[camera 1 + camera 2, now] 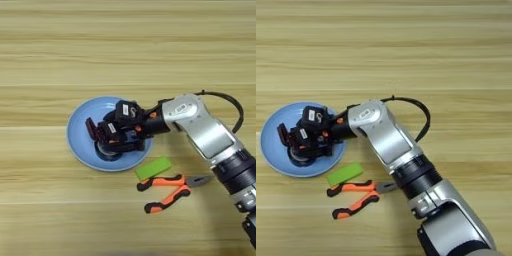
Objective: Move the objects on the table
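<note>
Right hand [102,142] over blue plate [80,120], fingers clamped on black tape ring [106,151]; pliers [172,187] and green block [153,168] on tabletop [125,45] beside plate.

Right arm [388,137] reaching left; gripper [102,137] lowered, fingers hard to read.

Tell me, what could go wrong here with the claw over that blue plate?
The right gripper sits over the black tape ring on the light-blue plate; on lifting or letting go, the ring might roll off, or the plate might get nudged. The forearm hangs beside the pliers, so pulling back low could knock them.
</note>
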`<action>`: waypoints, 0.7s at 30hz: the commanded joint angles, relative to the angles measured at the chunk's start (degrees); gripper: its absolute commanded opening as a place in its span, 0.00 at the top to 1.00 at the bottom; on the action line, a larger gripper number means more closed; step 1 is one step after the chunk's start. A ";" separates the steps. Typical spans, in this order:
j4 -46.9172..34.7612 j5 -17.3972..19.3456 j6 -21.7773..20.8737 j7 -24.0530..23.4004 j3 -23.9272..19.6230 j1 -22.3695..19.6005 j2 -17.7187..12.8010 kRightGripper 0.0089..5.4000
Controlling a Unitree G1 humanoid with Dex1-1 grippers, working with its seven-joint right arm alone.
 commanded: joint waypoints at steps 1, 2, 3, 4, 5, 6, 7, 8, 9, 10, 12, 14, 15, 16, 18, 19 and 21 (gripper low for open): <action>-1.15 -0.21 -2.43 -1.74 -1.62 -5.19 -0.27 0.32; -0.87 -0.35 -2.50 -1.80 -1.59 -5.20 -0.30 0.32; -0.62 -0.47 -2.57 -1.82 -1.55 -5.23 -0.32 0.32; -0.38 -0.64 -2.65 -1.85 -1.55 -5.29 -0.30 0.32; -0.12 -0.85 -2.76 -1.87 -1.59 -5.36 -0.26 0.32; 0.08 -1.04 -2.88 -1.88 -1.61 -5.37 -0.23 0.32; 0.26 -1.19 -2.97 -1.91 -1.62 -5.38 -0.21 0.32; 0.43 -1.33 -3.07 -1.93 -1.62 -5.36 -0.21 0.32; 0.56 -1.45 -3.17 -1.92 -1.66 -5.36 -0.19 0.32; 0.58 -1.54 -3.26 -1.86 -1.72 -5.35 -0.19 0.32; 0.48 -1.63 -3.38 -1.73 -1.82 -5.30 -0.20 0.32; 0.62 -1.75 -3.49 -1.75 -1.83 -5.31 -0.16 0.32; 0.71 -1.82 -3.54 -1.75 -1.81 -5.31 -0.18 0.32; 0.71 -1.85 -3.52 -1.73 -1.80 -5.30 -0.23 0.32; 0.47 -1.88 -3.42 -1.61 -1.82 -5.25 -0.38 0.32; 0.32 -1.86 -3.40 -1.49 -1.84 -5.21 -0.47 0.32; 0.19 -1.89 -3.48 -1.32 -1.81 -5.12 -0.64 0.32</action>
